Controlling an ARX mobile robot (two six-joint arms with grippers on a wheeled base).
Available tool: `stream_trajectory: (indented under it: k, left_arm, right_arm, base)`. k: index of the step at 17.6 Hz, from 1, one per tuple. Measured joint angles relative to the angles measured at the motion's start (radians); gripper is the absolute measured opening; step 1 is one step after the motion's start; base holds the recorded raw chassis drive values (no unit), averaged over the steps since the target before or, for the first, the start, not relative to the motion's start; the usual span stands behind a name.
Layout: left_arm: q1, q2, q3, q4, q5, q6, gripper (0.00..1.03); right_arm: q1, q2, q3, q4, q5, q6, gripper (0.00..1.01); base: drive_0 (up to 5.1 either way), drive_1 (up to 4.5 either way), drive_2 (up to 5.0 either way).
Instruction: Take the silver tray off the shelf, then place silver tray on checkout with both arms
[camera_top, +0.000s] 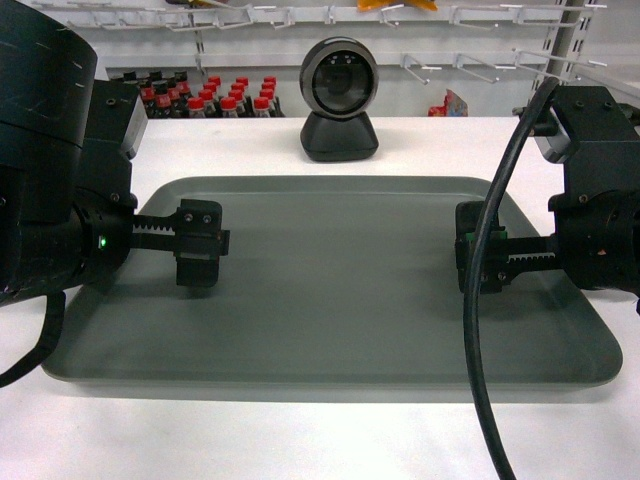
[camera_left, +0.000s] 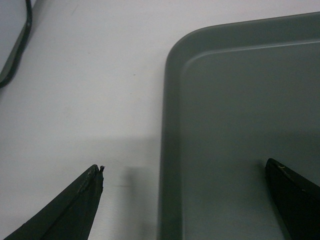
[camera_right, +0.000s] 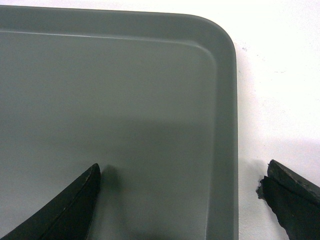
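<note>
Resting flat on the white counter (camera_top: 300, 440), the matte grey rectangular tray (camera_top: 340, 290) lies between wide-open jaws straddling its rims; uneven withdrawal of the left gripper (camera_left: 185, 200) or right gripper (camera_right: 182, 192) could drag it.

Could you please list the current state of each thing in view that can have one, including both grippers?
silver tray: flat on the checkout, empty, not lifted.
left gripper: open, fingers straddling the tray's left rim, one outside, one inside.
right gripper: open, fingers straddling the tray's right rim.
scanner: upright on the checkout behind the tray.
bottles: upright, red caps on, behind the checkout.
</note>
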Motion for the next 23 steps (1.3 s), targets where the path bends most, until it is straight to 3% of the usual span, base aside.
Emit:
stream_trajectory:
  k: [8,15,17,20,21,22,23]
  left_arm:
    - [-0.025,-0.072,-0.001,-0.009,0.042,-0.034,0.98]
    - [-0.015,-0.320,-0.053,-0.019,0.053,-0.144,0.98]
    - [0.019,-0.443,-0.105,-0.055,0.066,-0.212,0.98]
    - [0.077,-0.584,-0.148,-0.166,0.017,-0.240,0.98]
    - [0.080,-0.628,-0.164,-0.166,0.002,-0.227,0.98]
    - [0.107,-0.652,-0.229,0.029,0.097,-0.161,0.89]
    - [0.127,-0.692,-0.294,0.131,0.167,-0.089,0.80]
  right_arm:
    - [-0.042,-0.098,-0.026,0.034,-0.034,0.010,0.98]
    - [-0.098,-0.365,-0.120,0.043,-0.116,0.028,0.98]
    - [-0.142,-0.497,-0.148,0.010,-0.151,0.035,0.98]
    - [-0.185,-0.617,-0.165,-0.033,-0.176,0.054,0.98]
    - [-0.189,-0.655,-0.165,-0.040,-0.186,0.061,0.98]
    - [-0.179,-0.673,-0.177,0.006,-0.156,0.054,0.95]
    - [-0.161,-0.699,-0.220,0.092,-0.053,0.011,0.87]
  base:
    - [0.0,0.00,0.0]
    - [0.0,0.00,0.0]
    - [0.0,0.00,0.0]
    - [0.0,0.00,0.0]
    - [0.0,0.00,0.0]
    - [0.0,0.00,0.0]
    - [0.0,0.00,0.0]
